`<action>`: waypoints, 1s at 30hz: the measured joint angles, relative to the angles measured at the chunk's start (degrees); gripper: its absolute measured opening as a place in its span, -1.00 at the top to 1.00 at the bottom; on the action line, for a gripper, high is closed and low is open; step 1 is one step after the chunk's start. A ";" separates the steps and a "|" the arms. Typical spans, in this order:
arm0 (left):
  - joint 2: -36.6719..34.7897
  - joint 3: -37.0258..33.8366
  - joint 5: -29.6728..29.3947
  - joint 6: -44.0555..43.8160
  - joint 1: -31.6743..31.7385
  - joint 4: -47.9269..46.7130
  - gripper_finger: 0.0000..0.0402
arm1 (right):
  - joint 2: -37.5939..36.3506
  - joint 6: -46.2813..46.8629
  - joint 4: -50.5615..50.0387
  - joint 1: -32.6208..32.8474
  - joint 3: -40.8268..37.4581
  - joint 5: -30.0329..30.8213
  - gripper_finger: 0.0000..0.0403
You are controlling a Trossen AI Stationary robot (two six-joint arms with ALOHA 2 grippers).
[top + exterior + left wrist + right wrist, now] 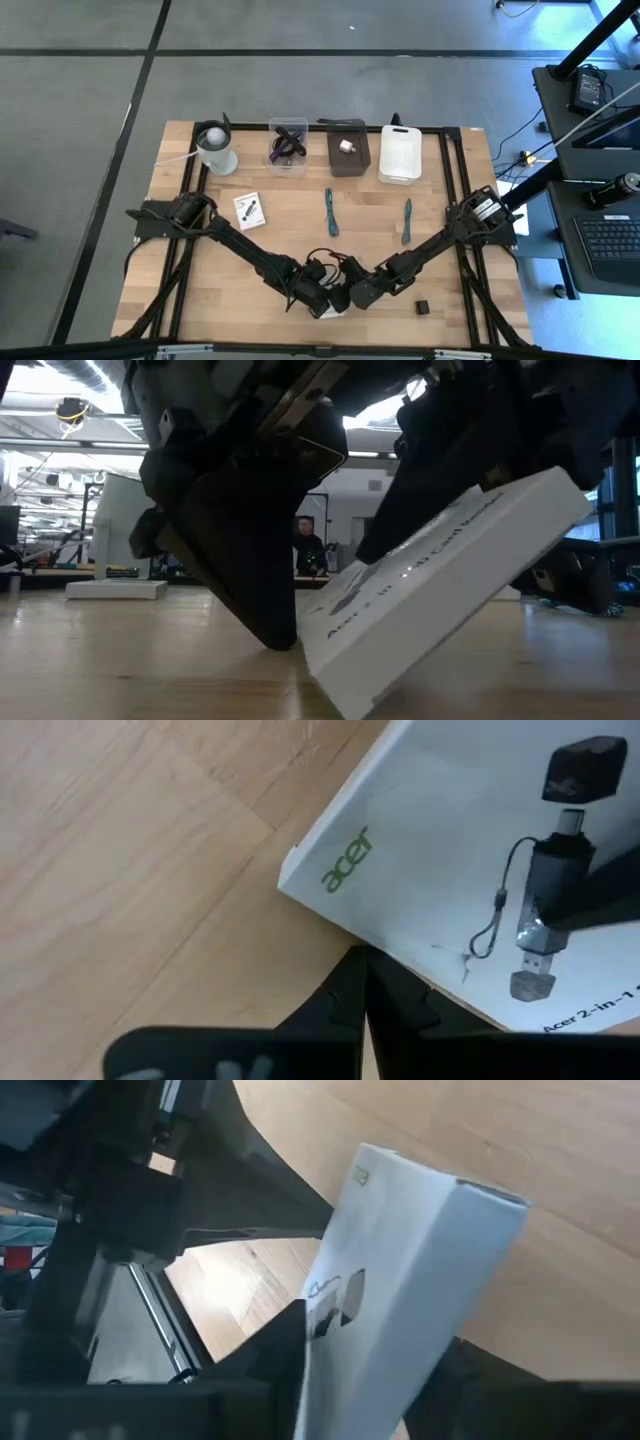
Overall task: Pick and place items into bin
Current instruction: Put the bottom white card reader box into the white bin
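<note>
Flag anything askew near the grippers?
Yes: the white box is tilted, one edge on the table, the other raised. The right gripper has its jaws around it; the left gripper, jaws shut, sits against its low edge.

Tilted box (440, 585) between left hand (322, 297) and right hand (350, 297), table's front edge.

White printed box (450, 870) above closed jaws, seemingly touching

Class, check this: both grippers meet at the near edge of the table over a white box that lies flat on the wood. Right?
Not quite. The white box is not flat: the low view shows it tilted, one edge on the table, the other raised. Both grippers, left and right, do meet there.
</note>
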 joint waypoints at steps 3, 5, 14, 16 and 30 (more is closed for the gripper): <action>-1.10 -0.16 -0.93 1.81 0.10 -0.60 0.99 | -0.09 0.07 0.10 0.02 0.00 -0.09 0.55; -1.87 -0.36 -1.99 3.41 0.12 -1.37 0.99 | -0.26 0.25 0.31 -0.02 0.00 -0.17 0.70; -3.60 -0.40 -1.23 5.52 1.33 -7.03 0.77 | -0.30 0.10 0.30 -0.16 0.09 -1.10 0.77; -4.04 -0.40 -0.29 6.48 1.92 -8.89 0.68 | -0.32 0.19 0.25 -0.26 0.09 -1.34 0.77; -22.36 -0.21 -22.20 16.44 1.08 -32.86 0.64 | -15.45 -0.74 -22.90 -4.25 -0.09 6.78 0.76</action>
